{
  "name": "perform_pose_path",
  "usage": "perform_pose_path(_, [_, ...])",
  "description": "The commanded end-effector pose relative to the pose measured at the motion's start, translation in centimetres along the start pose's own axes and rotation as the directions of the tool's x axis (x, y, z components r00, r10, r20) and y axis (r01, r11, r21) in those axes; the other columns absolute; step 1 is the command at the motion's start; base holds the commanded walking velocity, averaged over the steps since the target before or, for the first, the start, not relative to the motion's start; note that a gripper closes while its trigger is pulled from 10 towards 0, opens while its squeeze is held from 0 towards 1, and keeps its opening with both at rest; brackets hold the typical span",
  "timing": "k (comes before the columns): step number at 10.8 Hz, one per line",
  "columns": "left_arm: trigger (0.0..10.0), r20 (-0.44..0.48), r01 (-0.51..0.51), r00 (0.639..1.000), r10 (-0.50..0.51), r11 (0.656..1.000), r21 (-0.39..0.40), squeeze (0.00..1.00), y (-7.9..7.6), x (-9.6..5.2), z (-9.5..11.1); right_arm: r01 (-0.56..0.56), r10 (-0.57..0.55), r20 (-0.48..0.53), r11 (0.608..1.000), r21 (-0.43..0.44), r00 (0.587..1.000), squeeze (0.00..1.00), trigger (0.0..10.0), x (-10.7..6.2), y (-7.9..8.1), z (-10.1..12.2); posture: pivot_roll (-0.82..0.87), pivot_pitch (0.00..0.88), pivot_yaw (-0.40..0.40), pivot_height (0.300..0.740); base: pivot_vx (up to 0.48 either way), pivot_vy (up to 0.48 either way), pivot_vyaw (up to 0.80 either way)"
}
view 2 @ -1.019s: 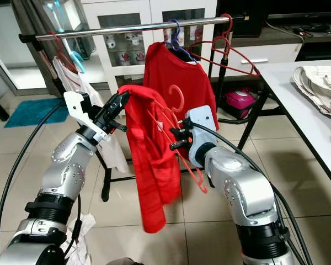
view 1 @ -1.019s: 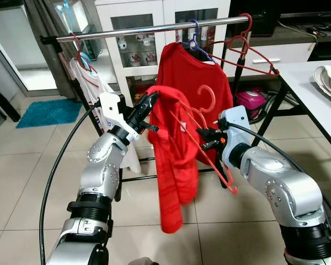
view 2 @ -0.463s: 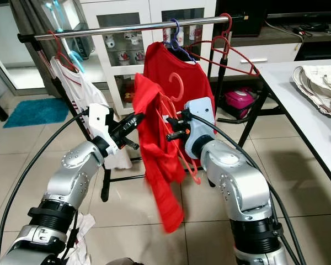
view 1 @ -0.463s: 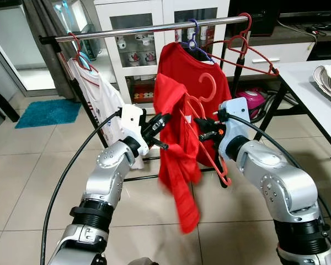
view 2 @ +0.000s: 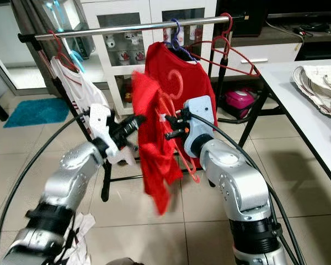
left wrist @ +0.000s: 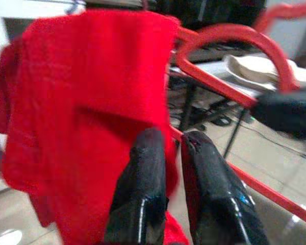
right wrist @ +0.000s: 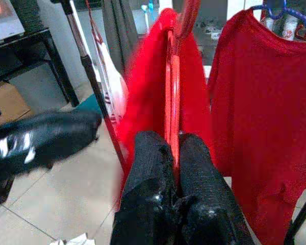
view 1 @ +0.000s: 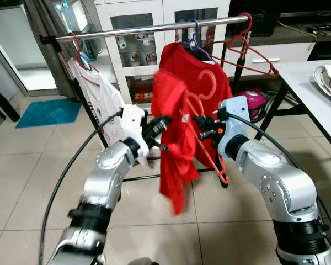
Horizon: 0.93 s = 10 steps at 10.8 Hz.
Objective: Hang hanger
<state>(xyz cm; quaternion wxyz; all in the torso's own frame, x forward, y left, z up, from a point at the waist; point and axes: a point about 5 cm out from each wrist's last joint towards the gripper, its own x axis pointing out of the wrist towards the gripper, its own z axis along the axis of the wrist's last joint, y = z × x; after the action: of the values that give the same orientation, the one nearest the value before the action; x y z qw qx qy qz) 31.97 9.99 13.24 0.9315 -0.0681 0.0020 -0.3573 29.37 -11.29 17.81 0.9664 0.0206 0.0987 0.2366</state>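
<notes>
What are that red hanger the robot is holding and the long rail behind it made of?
The red hanger looks like smooth moulded plastic: thin, evenly coloured bars with a slight sheen, pinched by the right gripper. The rail appears to be polished metal tubing, silvery with bright reflections along its length. The red shirt draped on the hanger is soft cloth; it folds and bunches as it hangs loose by the left gripper.

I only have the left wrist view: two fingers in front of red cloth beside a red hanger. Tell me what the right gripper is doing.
Observer: The right gripper is shut on the hanger that carries the garment.
Operator: Report whether its hook is on the rail.
Observer: Not yet. The hook is below the rail, in front of a hung red shirt.
Operator: List what else hangs there.
Observer: A white shirt at the left end and empty red hangers at the right.
</notes>
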Motion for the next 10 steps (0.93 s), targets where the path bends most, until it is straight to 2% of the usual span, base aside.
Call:
perform_pose_path(1, [10.0,-0.015,0.035,0.999,-0.035,0.999,0.004,1.00,-0.2,-0.4,0.0,-0.017,0.019,0.076,1.000,-0.020,0.997,0.00,10.0,0.0,0.4,1.5,-0.07,0.000,0.110,0.740,0.000,0.000,0.00])
perform_pose_path(2, [10.0,-0.050,0.113,0.992,-0.113,0.994,0.001,1.00,-0.8,-1.4,-0.4,-0.016,0.018,0.082,1.000,-0.021,0.996,0.00,10.0,0.0,0.4,1.6,-0.06,0.000,0.113,0.740,0.000,0.000,0.00])
perform_pose_path(4, [10.0,-0.042,0.115,0.992,-0.115,0.993,-0.004,1.00,-0.5,-2.7,0.0,-0.023,0.025,0.089,0.999,-0.024,0.996,0.00,10.0,0.1,0.3,1.6,-0.05,0.000,0.110,0.740,0.000,0.000,0.00])
perform_pose_path(5, [10.0,-0.016,0.159,0.987,-0.159,0.987,-0.001,1.00,-0.5,-3.5,1.0,-0.045,0.048,0.090,0.998,-0.038,0.995,0.00,10.0,0.1,0.5,1.7,-0.05,0.000,0.112,0.740,0.000,0.000,0.00])
perform_pose_path(6, [10.0,0.018,0.185,0.982,-0.186,0.982,0.046,1.00,0.9,-4.5,3.2,-0.096,0.103,0.083,0.991,-0.092,0.991,0.00,10.0,-0.1,0.7,1.9,-0.05,0.000,0.110,0.740,0.000,0.000,0.00])
perform_pose_path(7, [10.0,0.009,0.221,0.975,-0.224,0.968,0.116,1.00,2.5,-5.4,5.8,-0.143,0.154,0.075,0.980,-0.136,0.985,0.00,10.0,-0.4,0.6,2.2,-0.04,0.000,0.107,0.740,0.000,0.000,0.00])
perform_pose_path(8, [10.0,-0.047,0.291,0.957,-0.287,0.941,0.174,1.00,3.7,-6.3,8.0,-0.188,0.201,0.061,0.966,-0.177,0.978,0.00,10.0,-0.8,0.3,2.5,-0.04,0.000,0.109,0.740,0.000,0.000,0.00])
perform_pose_path(9, [10.0,-0.138,0.395,0.918,-0.372,0.891,0.226,1.00,4.8,-7.5,11.1,-0.261,0.276,0.034,0.937,-0.233,0.961,0.00,10.0,-1.3,0.0,2.8,-0.03,0.000,0.109,0.740,0.000,0.000,0.00])
perform_pose_path(10, [10.0,-0.215,0.477,0.876,-0.432,0.844,0.246,1.00,5.6,-8.2,13.5,-0.352,0.367,-0.010,0.884,-0.308,0.930,0.00,10.0,-1.9,0.0,3.0,-0.03,0.000,0.110,0.740,0.000,0.000,0.00])
